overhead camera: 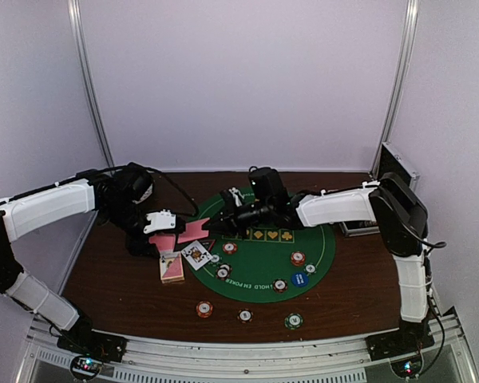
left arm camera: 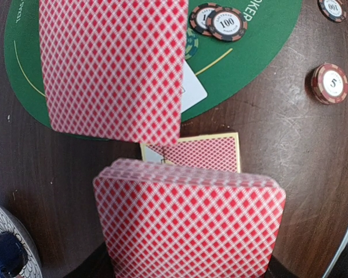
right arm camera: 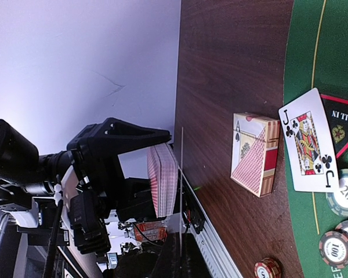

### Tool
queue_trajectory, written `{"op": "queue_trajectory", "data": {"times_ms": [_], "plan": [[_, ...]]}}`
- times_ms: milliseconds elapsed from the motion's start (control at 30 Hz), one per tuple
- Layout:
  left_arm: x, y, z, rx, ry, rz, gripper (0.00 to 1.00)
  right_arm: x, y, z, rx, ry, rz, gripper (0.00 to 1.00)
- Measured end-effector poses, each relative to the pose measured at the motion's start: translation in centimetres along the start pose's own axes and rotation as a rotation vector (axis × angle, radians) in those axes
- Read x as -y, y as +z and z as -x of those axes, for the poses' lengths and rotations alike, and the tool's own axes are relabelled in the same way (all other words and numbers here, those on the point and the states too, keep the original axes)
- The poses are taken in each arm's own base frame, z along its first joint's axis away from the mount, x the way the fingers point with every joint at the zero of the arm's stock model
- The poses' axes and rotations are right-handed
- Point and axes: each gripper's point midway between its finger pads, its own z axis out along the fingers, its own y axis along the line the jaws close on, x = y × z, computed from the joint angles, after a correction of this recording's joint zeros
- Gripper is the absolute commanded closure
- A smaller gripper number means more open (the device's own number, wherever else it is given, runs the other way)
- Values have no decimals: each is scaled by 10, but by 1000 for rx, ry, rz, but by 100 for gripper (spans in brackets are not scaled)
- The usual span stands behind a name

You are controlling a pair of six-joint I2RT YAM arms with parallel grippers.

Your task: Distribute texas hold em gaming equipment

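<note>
Bent left arm (overhead camera: 48, 206) clamps deck (left arm camera: 191, 226); right arm (overhead camera: 335, 207) outstretched.

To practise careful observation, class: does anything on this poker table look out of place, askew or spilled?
Nothing is spilled or damaged. Three chips lie off the green mat on the bare table near its front edge, and a face-up jack of clubs sits tilted at the mat's edge.

You read "100" on a dark chip (left arm camera: 226, 23) and "5" on a red chip (left arm camera: 330, 84); the green mat (overhead camera: 259, 259) says "HOLD EM POKER". The face-up card (right arm camera: 306, 142) shows J and clubs, the card box (right arm camera: 255, 153) A and a spade, the triangle (right arm camera: 343, 124) "ALL IN", a pale chip (right arm camera: 347, 194) "20".
</note>
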Motion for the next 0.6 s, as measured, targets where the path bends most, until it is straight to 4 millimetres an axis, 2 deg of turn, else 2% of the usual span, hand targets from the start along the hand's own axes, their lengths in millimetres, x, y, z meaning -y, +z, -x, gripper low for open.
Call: {"op": "queue_trajectory", "data": {"times_ms": [167,333,500,600], "plan": [[0,0,0,0,0,-1,59,4,-1,5,0,-2,-25,100],[1,0,-1,-3,-1,-4,59,7,1,34,28,-38,-51,100],[2,-1,-2,-6,-1,-6,59,37,4,62,58,-52,-150,100],[4,-1,-3,-14,-3,-12,59,58,6,72,67,-48,-208,100]]}}
